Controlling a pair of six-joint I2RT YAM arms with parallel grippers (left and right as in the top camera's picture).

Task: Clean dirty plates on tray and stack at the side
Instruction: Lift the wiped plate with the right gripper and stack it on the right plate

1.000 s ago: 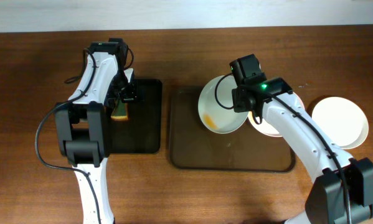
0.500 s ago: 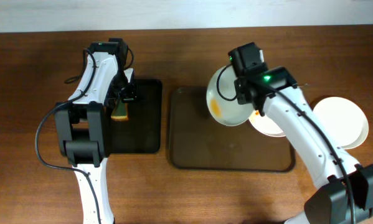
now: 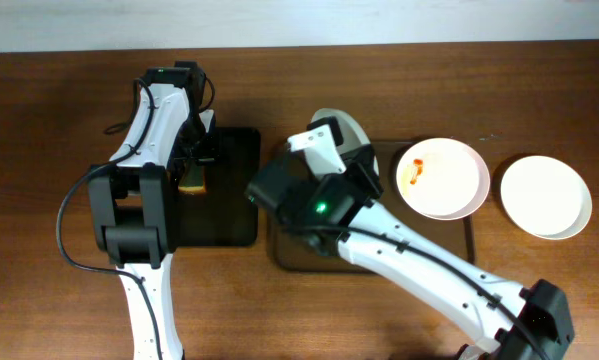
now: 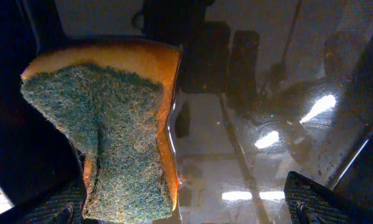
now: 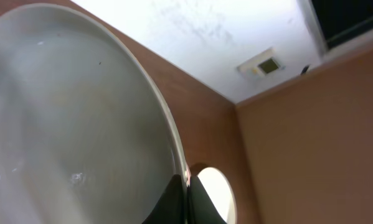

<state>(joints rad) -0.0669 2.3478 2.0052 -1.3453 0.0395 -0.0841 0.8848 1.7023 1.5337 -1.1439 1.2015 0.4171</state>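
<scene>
A white plate (image 3: 343, 130) hangs tilted on edge above the left part of the brown tray (image 3: 449, 238). My right gripper (image 5: 187, 188) is shut on its rim, and the plate (image 5: 74, 130) fills the left of the right wrist view. A second plate (image 3: 444, 180) with an orange-red smear (image 3: 416, 172) lies on the tray's right part. A third, plain white plate (image 3: 546, 196) rests on the table to the right of the tray. My left gripper (image 4: 186, 208) stands open over the black tray (image 3: 235, 205), with a yellow-green sponge (image 4: 108, 134) lying against its left finger.
The right arm (image 3: 419, 260) stretches diagonally across the brown tray's front left and hides that part. The black tray's wet surface (image 4: 273, 124) shines to the right of the sponge. Bare wooden table (image 3: 39, 150) surrounds both trays.
The right arm has swung left and turned over with the plate, which now stands on edge. The smeared plate under it has come into view. The left arm has not moved.
</scene>
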